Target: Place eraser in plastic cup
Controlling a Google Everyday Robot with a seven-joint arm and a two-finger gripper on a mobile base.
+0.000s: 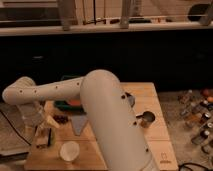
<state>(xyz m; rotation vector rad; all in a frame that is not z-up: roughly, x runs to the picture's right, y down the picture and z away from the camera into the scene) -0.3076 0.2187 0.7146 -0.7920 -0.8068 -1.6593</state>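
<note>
At the left edge of the wooden worktop point(150, 95), low over the boards: the gripper point(45, 129), opened wide, with nothing visibly caught in it. Directly under it, touching or nearly so — hard to tell which — a small pale-green round shape, apparently the plastic cup point(42, 138), close to the worktop's left rim. No picking out the eraser anywhere, inside the cup or beside it. Just to the right and nearer the camera, a whitish cup point(70, 151), upright, apart from the green one. Across the middle, hiding much of the surface, the thick white arm point(110, 115). Behind the arm, a dark green tray point(65, 104); right of it, a small metal cup point(146, 119); off the worktop to the right, a cluster of bottles point(200, 117).
</note>
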